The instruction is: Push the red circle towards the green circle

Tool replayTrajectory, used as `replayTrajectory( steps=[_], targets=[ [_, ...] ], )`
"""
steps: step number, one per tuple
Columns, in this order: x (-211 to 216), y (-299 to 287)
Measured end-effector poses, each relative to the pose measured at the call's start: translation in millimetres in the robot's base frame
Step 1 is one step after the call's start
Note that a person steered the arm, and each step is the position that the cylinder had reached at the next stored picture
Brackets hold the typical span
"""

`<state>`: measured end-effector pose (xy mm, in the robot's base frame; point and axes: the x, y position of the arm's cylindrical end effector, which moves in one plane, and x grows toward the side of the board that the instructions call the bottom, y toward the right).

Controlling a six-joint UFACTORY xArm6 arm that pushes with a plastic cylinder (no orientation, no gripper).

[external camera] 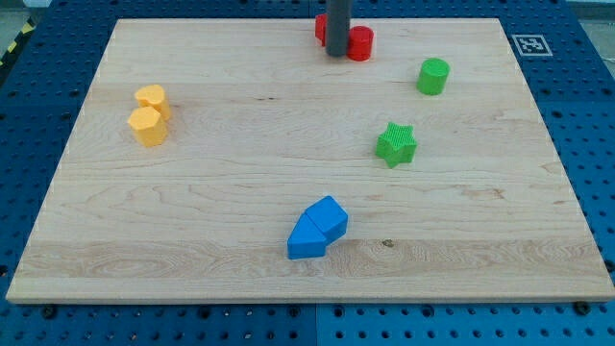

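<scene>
The red circle [360, 43] lies near the view's top, middle. My tip [336, 53] stands right at its left side, touching or nearly touching it. A second red block [321, 28] is mostly hidden behind the rod, so its shape cannot be made out. The green circle [433, 76] lies to the right of and a little below the red circle, a short gap away.
A green star [396, 144] lies below the green circle. Two blue blocks [317, 229] sit together at the lower middle. Two yellow blocks [149, 114] sit together at the left. The wooden board [192, 211] ends at a blue pegboard; a marker tag [529, 44] is at top right.
</scene>
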<state>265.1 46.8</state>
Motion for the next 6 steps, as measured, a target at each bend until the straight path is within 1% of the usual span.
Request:
replayTrajectory(
  steps=[1, 2, 3, 4, 6],
  targets=[
    [-3.5, 0.8],
    [-20.2, 0.5],
    [-23.7, 4.0],
    [-23.6, 18.7],
    [0.2, 46.5]
  ],
)
